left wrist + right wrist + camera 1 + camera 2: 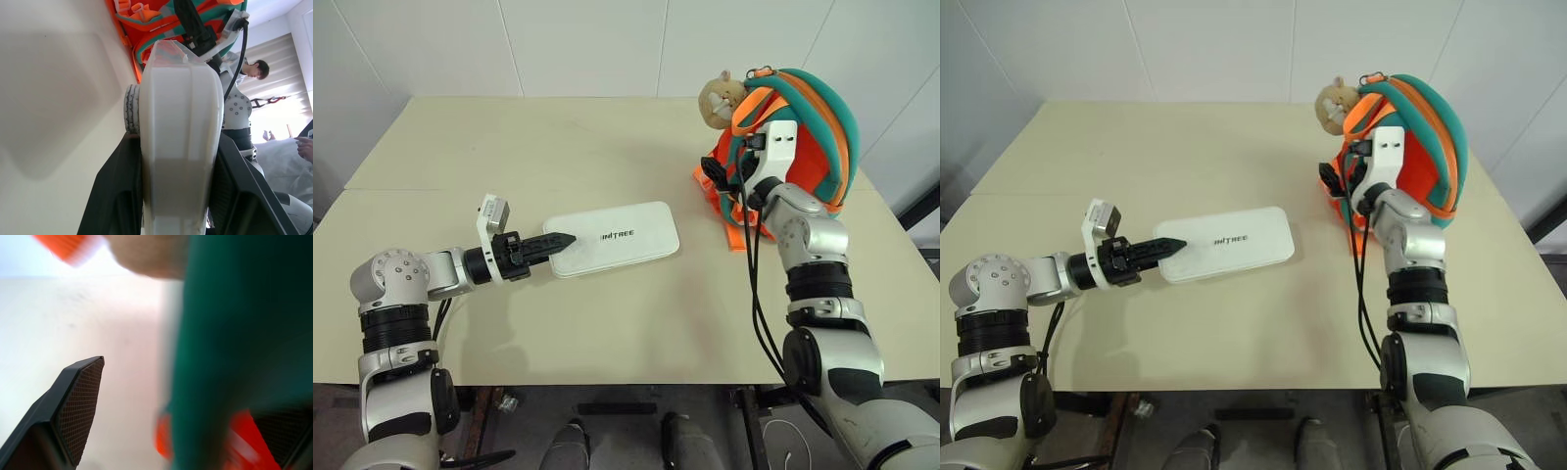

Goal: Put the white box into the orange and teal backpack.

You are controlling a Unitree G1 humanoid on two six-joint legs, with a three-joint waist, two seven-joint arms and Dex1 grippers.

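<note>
The white box (617, 238) lies flat and low over the cream table (509, 147), lettering up. My left gripper (563, 241) is shut on its left end; the left wrist view shows the box (178, 147) edge-on between the black fingers (117, 196). The orange and teal backpack (813, 127) stands at the table's far right with a tan plush animal (720, 98) at its top. My right gripper (722, 176) is open against the backpack's front. In the right wrist view a teal strap (230, 333) runs between its spread fingers (78, 406).
Bare tabletop stretches between the box and the backpack. The table's right edge runs close behind the backpack. The left wrist view shows a person (254, 68) beyond the table, in front of window blinds.
</note>
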